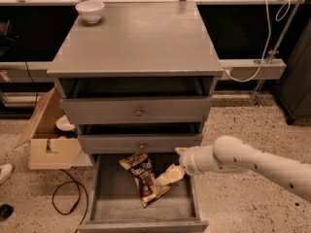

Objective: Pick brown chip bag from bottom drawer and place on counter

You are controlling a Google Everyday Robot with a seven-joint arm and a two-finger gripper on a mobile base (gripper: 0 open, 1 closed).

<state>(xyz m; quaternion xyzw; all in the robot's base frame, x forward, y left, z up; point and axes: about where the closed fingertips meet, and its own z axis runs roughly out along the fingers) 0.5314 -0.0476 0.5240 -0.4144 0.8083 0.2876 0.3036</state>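
Observation:
The brown chip bag (142, 174) lies in the open bottom drawer (116, 200), slanted, its upper end near the drawer's back. My gripper (168, 175) reaches in from the right on a white arm. It sits low over the drawer, at the bag's right edge, and I cannot tell if it touches the bag. The counter (141, 38) is the flat grey top of the cabinet, above the drawers.
A white bowl (90, 10) stands at the counter's back left corner. Two shallower drawers with round knobs (139, 112) are partly open above the bottom one. A cardboard box (48, 140), a black cable (65, 198) and a shoe (4, 171) lie on the floor to the left.

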